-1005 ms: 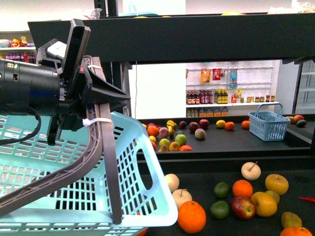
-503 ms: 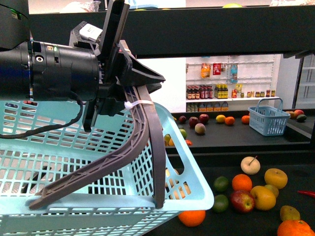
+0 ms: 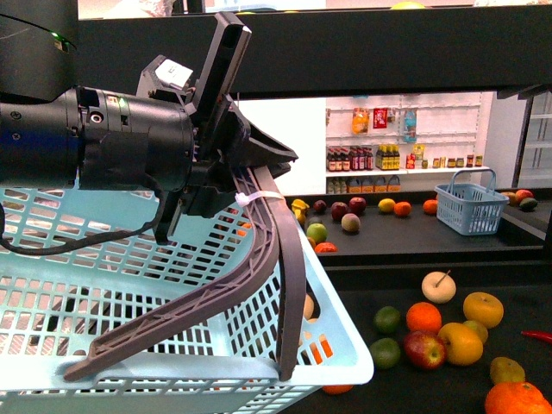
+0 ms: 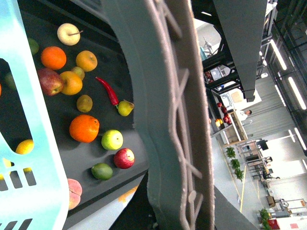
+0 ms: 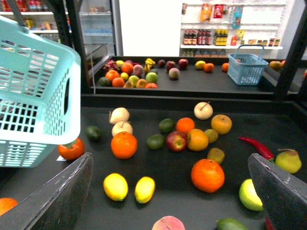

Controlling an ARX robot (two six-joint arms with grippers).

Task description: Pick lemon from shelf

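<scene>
The light is bright and even, apparently from overhead strip lamps [image 4: 296, 92] that show in the left wrist view. In the front view the white wall [image 3: 302, 121] burns out to glare. The black shelf [image 5: 168, 167] stays dark, with only soft, short shadows under the fruit [image 5: 123, 144]. The basket handle [image 4: 177, 120] and the right gripper's fingers [image 5: 280, 191], close to the lenses, are blurred. Distant parts look slightly grainy.

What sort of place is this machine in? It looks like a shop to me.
Probably a grocery store, or a mock-up of one. Loose fruit such as an orange lies on black shelf trays, bottles line white wall shelves behind, and a light blue shopping basket hangs in front.
</scene>
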